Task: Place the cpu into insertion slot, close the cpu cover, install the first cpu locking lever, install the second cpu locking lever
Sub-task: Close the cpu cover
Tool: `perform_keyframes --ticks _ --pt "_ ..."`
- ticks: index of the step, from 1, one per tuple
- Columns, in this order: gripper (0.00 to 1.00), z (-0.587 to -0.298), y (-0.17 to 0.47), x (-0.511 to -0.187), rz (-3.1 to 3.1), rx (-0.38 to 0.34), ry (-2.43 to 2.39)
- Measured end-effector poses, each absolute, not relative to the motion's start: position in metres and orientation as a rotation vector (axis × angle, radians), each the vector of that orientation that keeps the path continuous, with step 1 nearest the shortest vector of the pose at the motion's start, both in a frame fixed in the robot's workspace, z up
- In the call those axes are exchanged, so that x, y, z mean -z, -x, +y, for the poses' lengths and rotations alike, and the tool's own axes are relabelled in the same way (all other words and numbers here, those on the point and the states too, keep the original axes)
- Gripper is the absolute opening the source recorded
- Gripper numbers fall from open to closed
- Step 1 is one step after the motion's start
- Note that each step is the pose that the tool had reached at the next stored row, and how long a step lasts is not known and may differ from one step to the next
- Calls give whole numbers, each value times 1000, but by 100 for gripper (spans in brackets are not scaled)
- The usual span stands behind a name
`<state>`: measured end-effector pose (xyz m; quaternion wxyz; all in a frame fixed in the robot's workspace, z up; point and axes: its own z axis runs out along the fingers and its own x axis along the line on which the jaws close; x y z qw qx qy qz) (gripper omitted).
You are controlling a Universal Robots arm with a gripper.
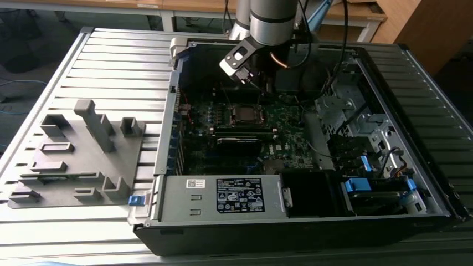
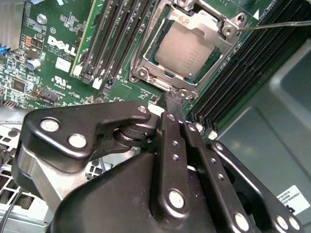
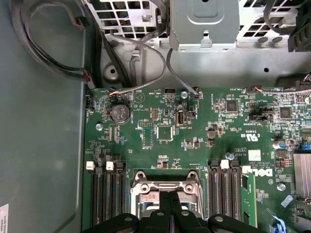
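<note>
Cpu (image 2: 187,53) seated under lowered cover (image 2: 145,56), mid-board (image 2: 53,73), away from board's edges. Tool (image 2: 174,103) fingers pressed together, gripping nothing, tip just beside cover's rim. Lever (image 2: 277,24) looks unlatched: push slowly, steadily, keep clear of memory slots (image 2: 112,43).

We see a white maker's logo (image 2: 62,46) printed on the green motherboard (image 2: 124,87), with a white approval mark (image 2: 60,77) near it. Engraving on the small square cpu (image 2: 187,51) with its dull silver-grey top is too faint to read. In the exterior view, a black-and-white rectangular label (image 1: 238,195) and a small white sticker (image 1: 196,183) sit on the grey metal box (image 1: 177,208), their print illegible.
</note>
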<state>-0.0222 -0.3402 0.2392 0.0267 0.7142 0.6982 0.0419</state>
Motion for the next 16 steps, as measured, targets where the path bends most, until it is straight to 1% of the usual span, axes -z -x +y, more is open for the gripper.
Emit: perform_keyframes --ticks 5,8,15,16 --pt "11 -340 22 -239 2161 -121 -2211" --pt "11 -340 22 -238 2182 -75 -2233" --pt "11 -340 22 -237 2241 67 -2297" --pt "11 -340 22 -237 2243 72 -2299"
